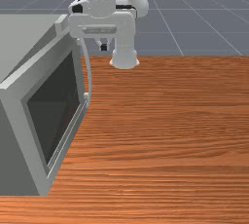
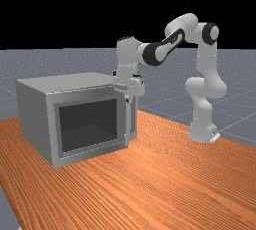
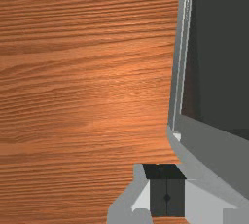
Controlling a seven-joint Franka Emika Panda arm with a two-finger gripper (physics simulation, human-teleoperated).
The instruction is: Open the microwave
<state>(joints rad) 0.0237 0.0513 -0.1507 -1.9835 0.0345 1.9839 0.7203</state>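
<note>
1. Microwave [image 1: 13,102]: on table, front view's L side; far view, L of middle. Upright, grey box.
2. Door [image 2: 122,114]: looks slightly ajar in front view. Dark window [image 2: 89,124] set in grey frame.
3. Handle [image 1: 89,74]: pale, upright bar, bowed out from door; in far view at door's R side, the side nearer the arm base.
4. Gripper [image 1: 103,47]: pointing down, near upper part of handle. Front view: tips just to R of handle, w/ a visible gap in that view. Far view: tips overlap handle's upper end; true contact can't be told.
5. Fingers [image 3: 158,201]: closed, dark pads meeting at a thin seam, nothing gripped. Wrist view: window & its frame lie off to one side of them, bare wood to the other.
6. Arm [image 2: 162,49]: white/grey w/ black joints; far view, reaches from R of middle toward L, above tabletop. Base [image 2: 202,133] at table's edge region.
7. Table [image 1: 180,135]: orange-brn wood, grain visible. Beyond: grey floor [image 1: 168,18] w/ pale grid lines.
</note>
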